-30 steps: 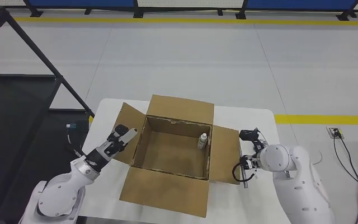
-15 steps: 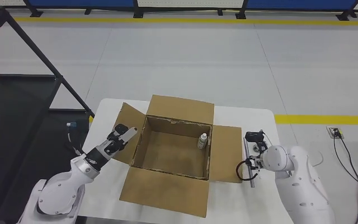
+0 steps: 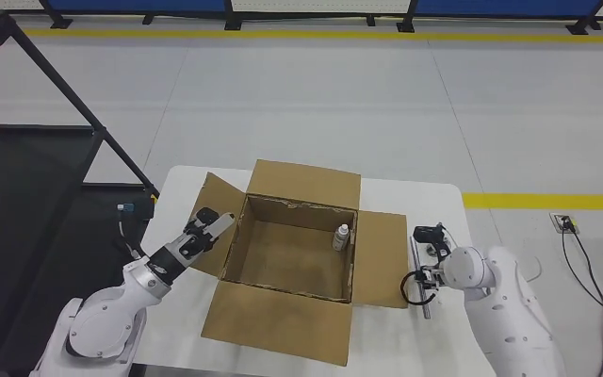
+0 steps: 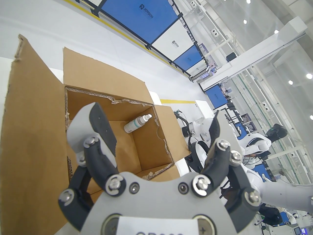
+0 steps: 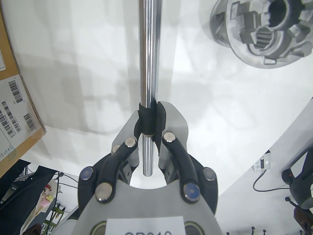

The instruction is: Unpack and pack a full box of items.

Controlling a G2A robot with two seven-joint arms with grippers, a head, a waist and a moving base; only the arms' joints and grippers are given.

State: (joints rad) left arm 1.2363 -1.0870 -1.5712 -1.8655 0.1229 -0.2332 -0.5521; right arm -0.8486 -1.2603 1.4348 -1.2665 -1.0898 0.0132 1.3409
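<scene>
Rod (image 5: 148,37) is sitting pinched near one end in the right gripper (image 5: 149,121), jaws just starting to open on it, low over the table (image 3: 415,193) just beside the right flap of the box (image 3: 283,320). Looks like an unpack set-down. I'd be lowering it flat, parallel to the flap, clear of the metal hub (image 5: 266,23) so it isn't rolling into it. Left gripper (image 4: 156,121) is hanging wide open and empty over the left flap. Spray bottle (image 3: 341,237) is sitting inside the box by the right wall.
</scene>
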